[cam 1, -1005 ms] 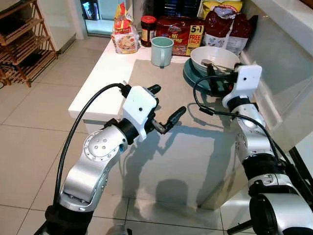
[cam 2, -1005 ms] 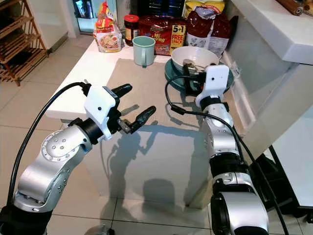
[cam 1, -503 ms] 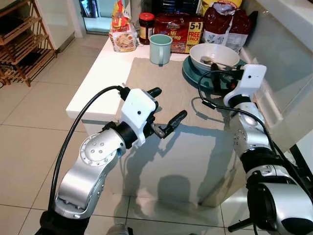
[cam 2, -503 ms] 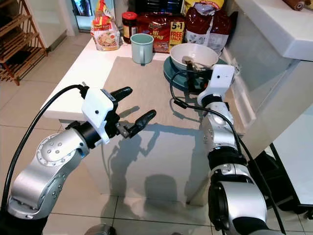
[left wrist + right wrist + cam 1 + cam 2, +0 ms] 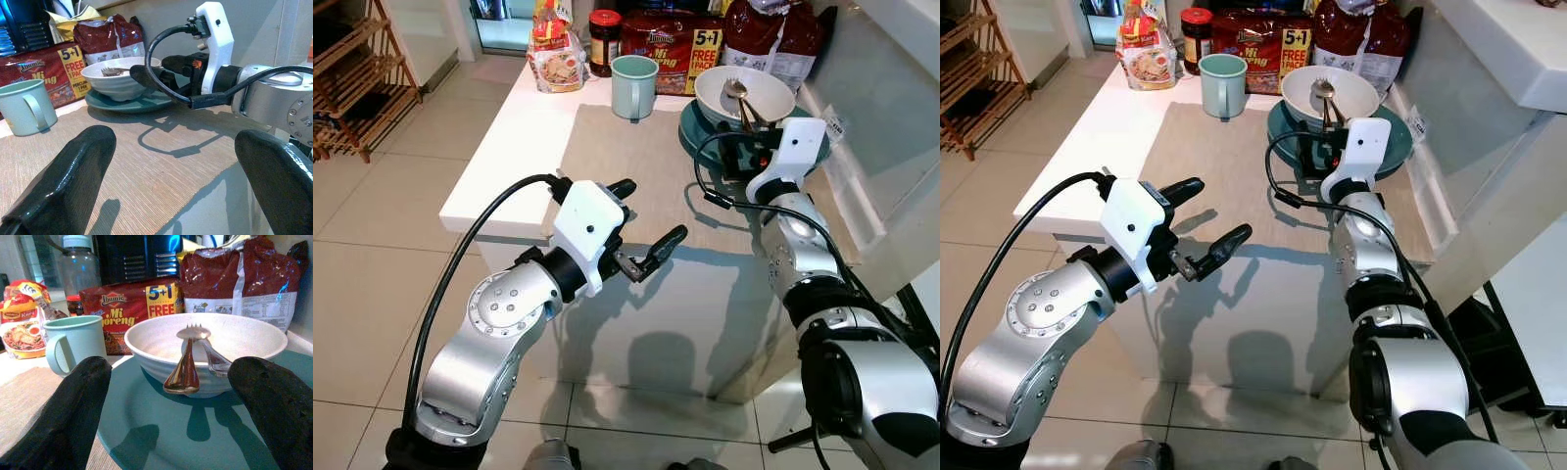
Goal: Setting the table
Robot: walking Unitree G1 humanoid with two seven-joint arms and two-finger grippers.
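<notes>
From my seat, the widest free room is the bare middle of the beige woven placemat, open from centre down to six o'clock. At twelve o'clock the pale green mug stands on the mat's far edge, with the red noodle multipack, a red-lidded jar and a small yellow noodle packet walling off the back. At two o'clock the white bowl with a metal fork and spoon sits on the teal plate; my right gripper, fingers spread, straddles the plate's near rim. A black cable loops over the mat at three o'clock. My left gripper, fingers apart, hangs at the mat's near edge around six.
</notes>
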